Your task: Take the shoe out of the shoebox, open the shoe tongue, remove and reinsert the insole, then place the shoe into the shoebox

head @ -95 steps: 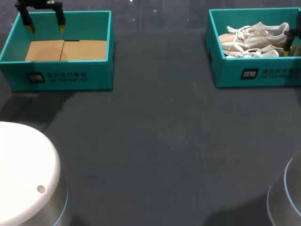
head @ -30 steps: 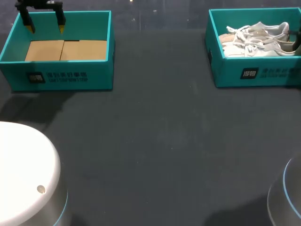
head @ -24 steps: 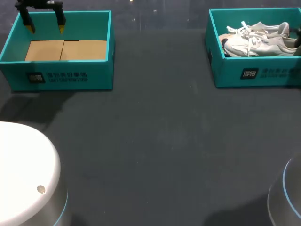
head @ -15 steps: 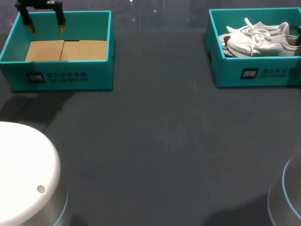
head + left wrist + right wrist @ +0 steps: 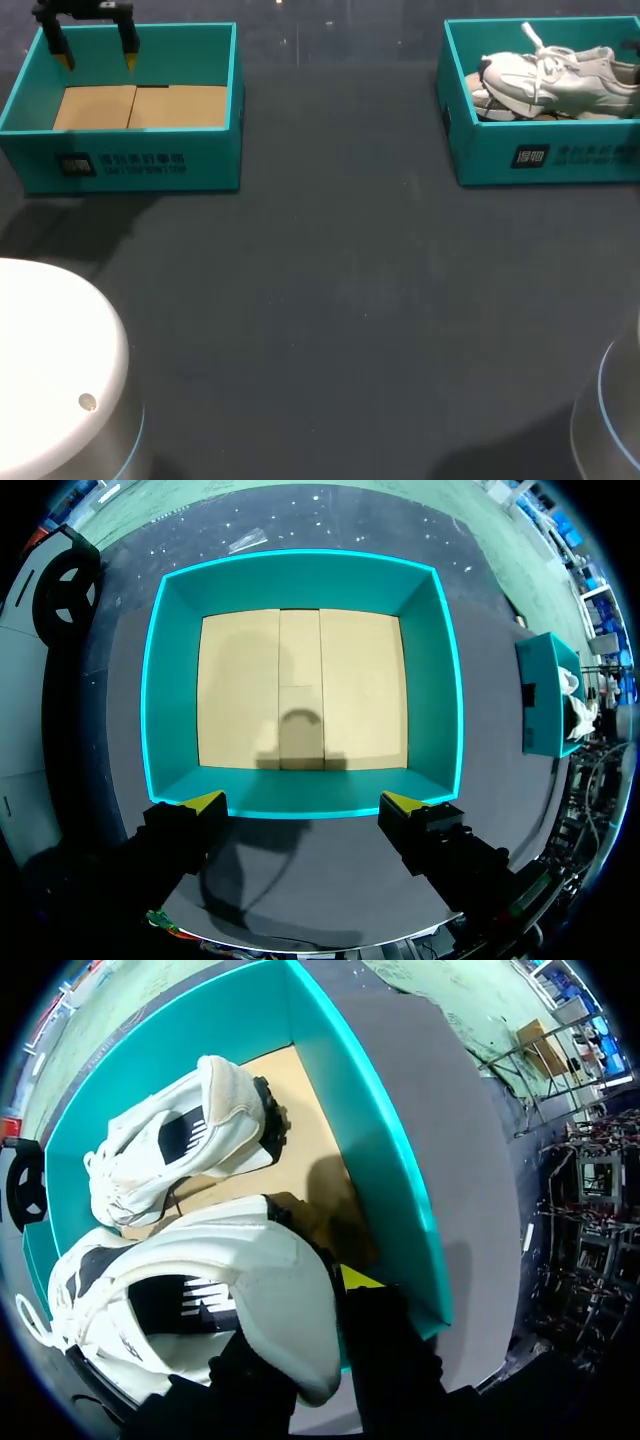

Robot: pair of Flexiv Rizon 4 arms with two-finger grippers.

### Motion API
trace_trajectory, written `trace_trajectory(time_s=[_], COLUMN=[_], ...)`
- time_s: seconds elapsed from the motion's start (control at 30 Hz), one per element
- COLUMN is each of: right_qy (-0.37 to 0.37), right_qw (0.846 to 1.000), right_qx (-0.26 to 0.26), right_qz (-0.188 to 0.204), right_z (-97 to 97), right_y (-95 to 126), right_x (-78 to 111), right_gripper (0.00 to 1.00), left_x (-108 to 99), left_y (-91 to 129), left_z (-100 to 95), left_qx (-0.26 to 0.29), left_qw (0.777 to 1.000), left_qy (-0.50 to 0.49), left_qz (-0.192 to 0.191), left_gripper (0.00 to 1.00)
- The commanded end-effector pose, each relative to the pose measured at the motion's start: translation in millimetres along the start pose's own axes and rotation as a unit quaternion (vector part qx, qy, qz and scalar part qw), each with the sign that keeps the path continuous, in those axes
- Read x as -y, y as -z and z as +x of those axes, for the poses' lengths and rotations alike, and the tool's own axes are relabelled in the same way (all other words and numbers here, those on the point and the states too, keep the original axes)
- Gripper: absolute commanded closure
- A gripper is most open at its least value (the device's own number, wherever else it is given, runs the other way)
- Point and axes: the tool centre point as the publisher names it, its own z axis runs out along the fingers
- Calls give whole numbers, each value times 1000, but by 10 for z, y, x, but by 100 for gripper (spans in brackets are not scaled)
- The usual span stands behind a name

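Dark bench [image 5: 330, 300], teal shoebox [image 5: 540, 160]: shoe [image 5: 555, 80] now raised off its mate [image 5: 180, 1140] inside shoebox, heel clenched between right fingers [image 5: 385, 1350]. Left fingers [image 5: 420, 815] spread, idle, well apart from shoebox. Removal under way; shoe not yet clear of shoebox.

white shoe [image 5: 560, 82] raised in right shoebox [image 5: 480, 155]; left end effector [image 5: 98, 60], fingers apart, over left box [image 5: 215, 165]
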Motion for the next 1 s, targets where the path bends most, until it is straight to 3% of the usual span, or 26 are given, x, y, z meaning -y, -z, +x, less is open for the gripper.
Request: trace_trajectory(time_s=[0.03, 0.63, 1.0], right_qy=[-2, -7, -18], right_qw=[1000, 999, 997], right_qx=[1, 38, 58], right_qz=[0, -32, -49], right_z=[-4, 18, 4], right_y=[103, 628, 1092], right_x=[-21, -32, 121], right_gripper=[100, 100, 100], left_x=[-1, -1, -1], left_y=[6, 6, 6], left_z=[1, 1, 1], left_qx=[0, 0, 0], left_qw=[1000, 1000, 1000], left_qy=[0, 0, 0], left_qz=[0, 0, 0], left_gripper=[0, 0, 0])
